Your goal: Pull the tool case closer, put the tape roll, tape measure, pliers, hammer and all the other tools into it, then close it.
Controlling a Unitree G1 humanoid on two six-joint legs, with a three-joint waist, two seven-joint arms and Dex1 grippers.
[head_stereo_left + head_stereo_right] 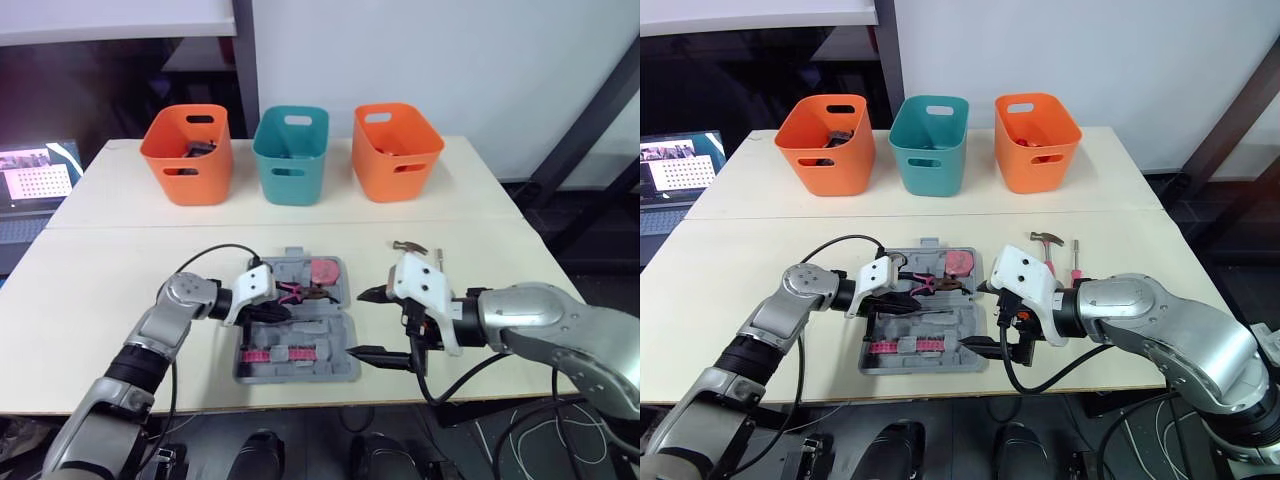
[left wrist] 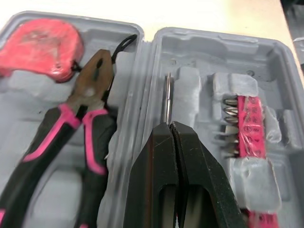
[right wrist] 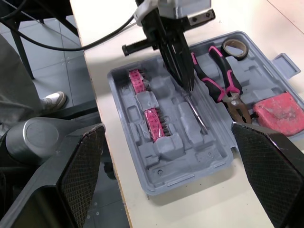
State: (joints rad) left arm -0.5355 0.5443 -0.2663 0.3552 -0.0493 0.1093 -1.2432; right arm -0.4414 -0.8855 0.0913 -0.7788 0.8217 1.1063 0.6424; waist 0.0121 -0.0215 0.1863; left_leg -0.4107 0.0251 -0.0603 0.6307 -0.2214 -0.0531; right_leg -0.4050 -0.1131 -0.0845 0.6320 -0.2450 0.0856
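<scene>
Left wrist view has the left gripper (image 2: 169,124) pinching the end of a thin metal rod (image 2: 166,97) inside the open tool case (image 1: 335,325), beside the pliers (image 2: 85,111) and tape measure (image 2: 40,47) lying there. The case sits at the table's (image 1: 120,290) front edge, tape roll (image 3: 234,47) inside. The right gripper (image 1: 368,323) is spread wide at its right edge, with the hammer (image 1: 408,246) just behind.

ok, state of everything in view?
case: open, flat on table
pliers: in case
tape measure: in case
tape roll: in case
hammer: on table, outside case
thin metal tool: in case slot, end pinched
left gripper: shut on thin metal tool
right gripper: open
</scene>
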